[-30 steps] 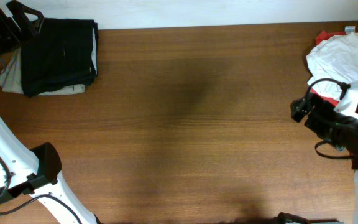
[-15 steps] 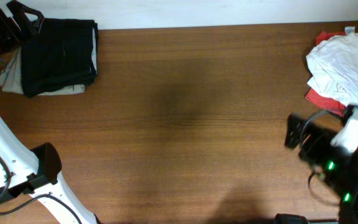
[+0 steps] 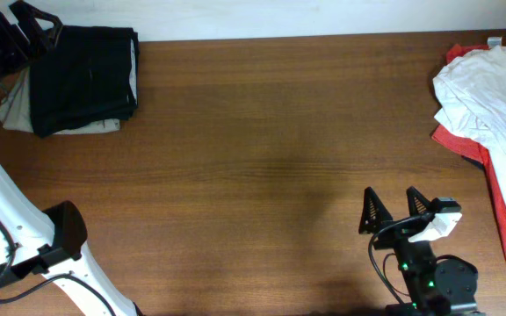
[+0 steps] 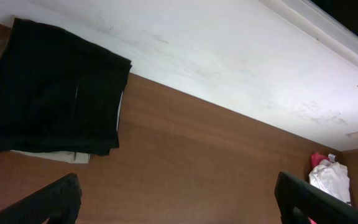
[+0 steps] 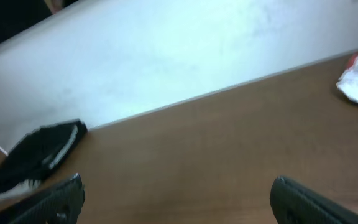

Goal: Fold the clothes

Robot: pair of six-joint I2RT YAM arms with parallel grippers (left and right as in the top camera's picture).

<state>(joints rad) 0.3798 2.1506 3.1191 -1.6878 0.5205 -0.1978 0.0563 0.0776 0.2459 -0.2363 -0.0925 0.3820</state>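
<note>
A folded black garment lies on a beige piece at the table's far left corner; it also shows in the left wrist view and the right wrist view. A heap of white cloth over a red piece lies at the right edge, and shows small in the left wrist view. My left gripper is open and empty just left of the black garment. My right gripper is open and empty over bare wood near the front edge.
The brown wooden table ends at a white wall along the far side. The left arm's white links reach across the front left corner.
My right arm has swung away from the white and red heap, down and left to the front edge. The heap now lies fully uncovered. The left arm has barely moved.
</note>
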